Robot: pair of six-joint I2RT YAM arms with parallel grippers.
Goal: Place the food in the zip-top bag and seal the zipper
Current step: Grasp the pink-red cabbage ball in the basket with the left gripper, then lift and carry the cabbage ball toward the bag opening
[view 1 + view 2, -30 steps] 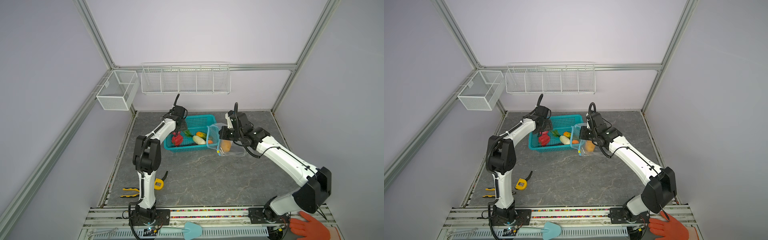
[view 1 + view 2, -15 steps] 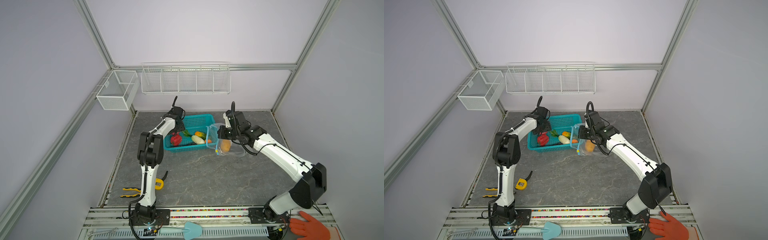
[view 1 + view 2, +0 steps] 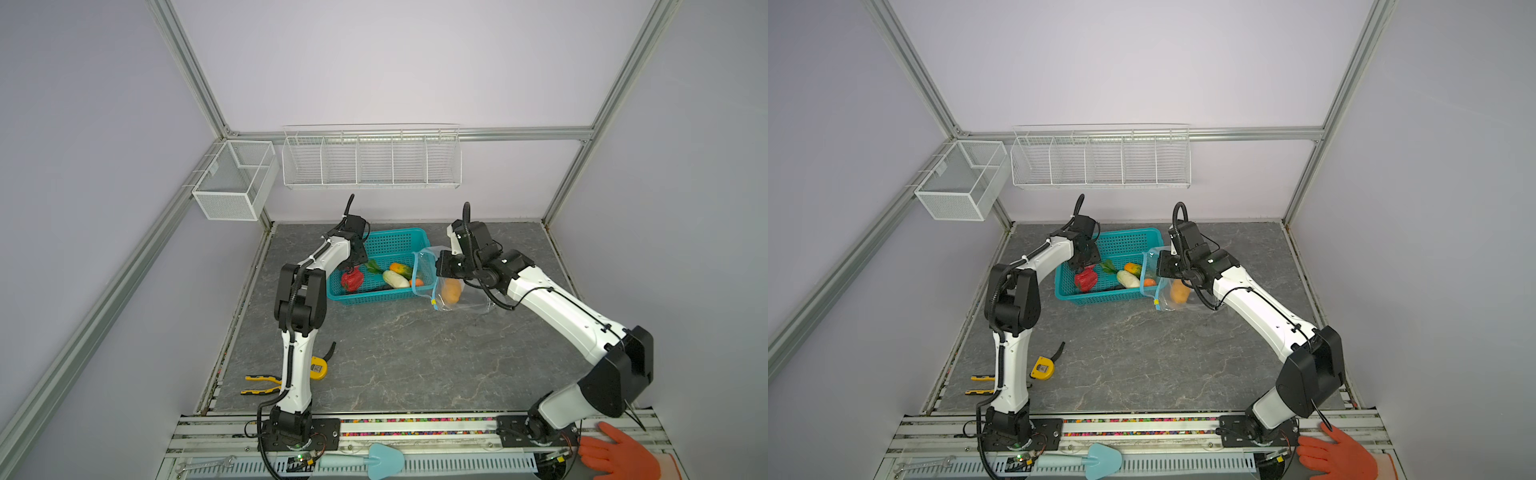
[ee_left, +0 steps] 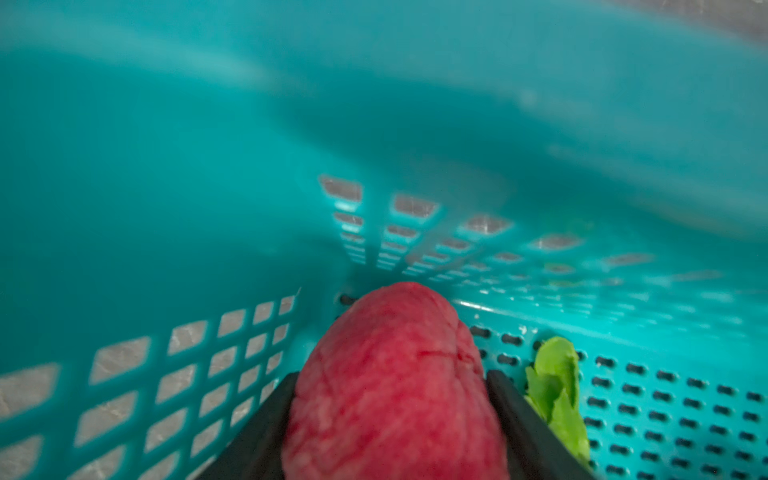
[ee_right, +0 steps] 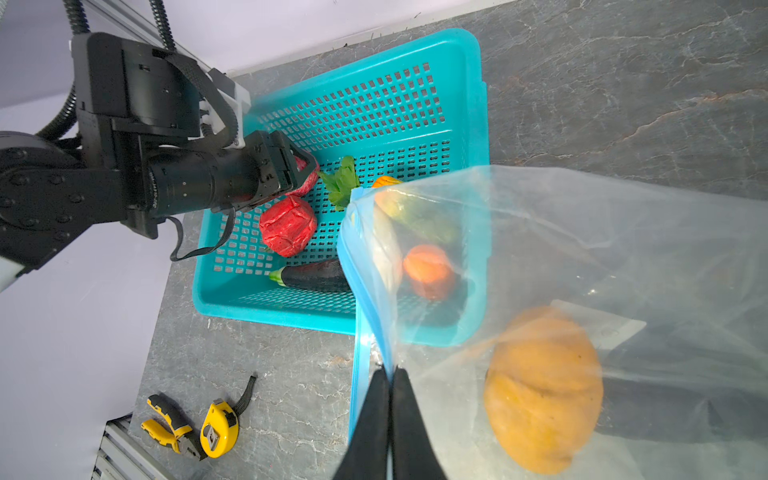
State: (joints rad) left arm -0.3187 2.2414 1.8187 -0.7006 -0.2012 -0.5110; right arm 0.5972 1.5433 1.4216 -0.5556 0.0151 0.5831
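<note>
Left elbow has swung in toward the basket (image 3: 395, 241) since a second ago. Bag and right arm are sitting about where they were.

zip-top bag (image 5: 582, 249) is resting on the table (image 3: 415, 353) at the basket's right end, mouth standing open toward it. zipper (image 5: 359, 353) is looping round the mouth, with the yellow slider tab (image 3: 434, 301) at its low end. One big orange piece (image 5: 544, 390) is lying inside the bag.

right gripper (image 5: 390, 372) is pinching the bag film right at the zipper, fingers pressed together.

left gripper (image 4: 391, 376) is reaching down into the basket, fingers pressing both flanks of a pink-red piece (image 4: 395, 332). Wrist view is blurry, so can't tell if it's clear of the basket floor.

Also lying in the basket:
- red piece (image 5: 289, 226)
- green leafy piece (image 5: 343, 183)
- dark eggplant (image 5: 316, 276)
- white piece (image 3: 395, 279)
- orange-and-yellow piece (image 3: 400, 268)
- small orange piece (image 5: 428, 270), at the bag end

tape measure (image 5: 219, 428) and pliers (image 5: 166, 419) are lying near the left arm's base, well apart from the basket.
</note>
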